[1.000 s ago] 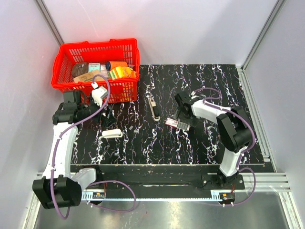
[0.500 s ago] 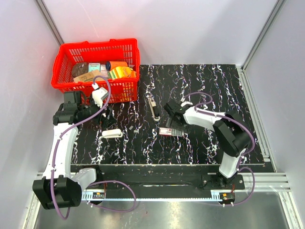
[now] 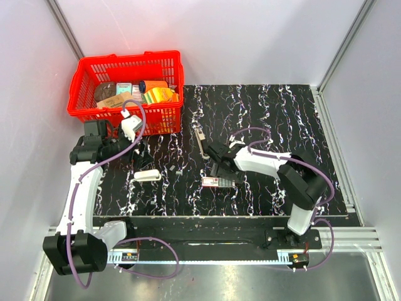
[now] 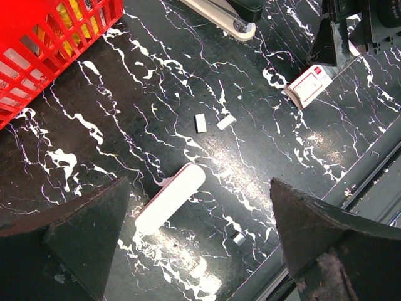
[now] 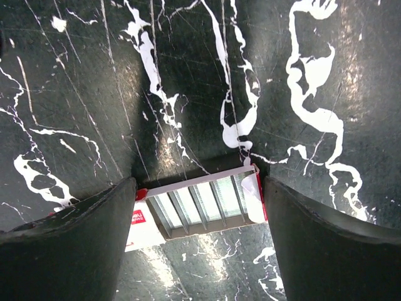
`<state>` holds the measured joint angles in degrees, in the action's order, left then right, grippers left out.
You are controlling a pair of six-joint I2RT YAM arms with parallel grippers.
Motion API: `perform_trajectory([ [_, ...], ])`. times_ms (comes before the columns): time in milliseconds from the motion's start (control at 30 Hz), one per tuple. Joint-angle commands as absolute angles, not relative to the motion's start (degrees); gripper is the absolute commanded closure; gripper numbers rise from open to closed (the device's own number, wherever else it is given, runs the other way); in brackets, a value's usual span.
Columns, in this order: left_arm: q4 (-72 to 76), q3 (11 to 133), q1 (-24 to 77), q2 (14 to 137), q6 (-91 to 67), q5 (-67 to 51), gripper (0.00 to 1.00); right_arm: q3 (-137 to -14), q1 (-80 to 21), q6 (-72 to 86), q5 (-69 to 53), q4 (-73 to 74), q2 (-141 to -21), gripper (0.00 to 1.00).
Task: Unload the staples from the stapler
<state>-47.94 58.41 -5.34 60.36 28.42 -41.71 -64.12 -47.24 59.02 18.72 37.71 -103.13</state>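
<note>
The slim black and silvery stapler (image 3: 202, 141) lies on the black marbled table, mid-left; its end shows at the top of the left wrist view (image 4: 241, 9). My right gripper (image 3: 219, 168) sits just near-right of it, shut on a small red-and-white box (image 3: 216, 182) resting on the table. In the right wrist view the gripper (image 5: 199, 182) has a finger at each end of the open box (image 5: 200, 204), which holds rows of staples. My left gripper (image 3: 139, 150) is open and empty, held above the white oblong piece (image 4: 170, 198).
A red basket (image 3: 125, 59) with several packages stands at the back left, its corner in the left wrist view (image 4: 50, 37). Small loose metal bits (image 4: 200, 122) lie near the white piece (image 3: 147, 175). The table's front rail is close in front of it.
My right gripper has moved left and toward the near edge, taking the red-and-white box with it. The left arm and the stapler have not moved.
</note>
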Motion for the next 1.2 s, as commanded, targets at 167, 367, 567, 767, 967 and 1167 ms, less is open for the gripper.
perform_trajectory([
  [167,-45.9,58.6,-5.8,61.0,27.6,-40.3,0.01,-71.3,-48.5,59.6,23.5,47.8,-98.4,0.09],
  [367,-47.8,61.0,-6.2,62.1,26.9,-41.7,0.01,-80.9,-48.5,49.5,26.0,46.0,-96.7,0.08],
  [567,-48.1,62.0,-9.4,64.2,25.6,-42.4,0.01,-84.4,-50.0,48.0,20.1,37.4,-100.9,0.14],
  [767,-47.9,62.4,-15.5,63.4,26.7,-44.0,0.01,-96.1,-54.4,48.6,18.6,37.7,-114.4,0.23],
  [967,-47.9,62.0,-18.0,61.8,27.4,-43.7,0.01,-110.5,-55.7,50.9,17.3,42.4,-127.7,0.25],
  [1167,-48.0,60.5,-18.6,62.1,27.9,-43.7,0.01,-119.9,-56.4,53.0,15.3,45.8,-134.5,0.26],
])
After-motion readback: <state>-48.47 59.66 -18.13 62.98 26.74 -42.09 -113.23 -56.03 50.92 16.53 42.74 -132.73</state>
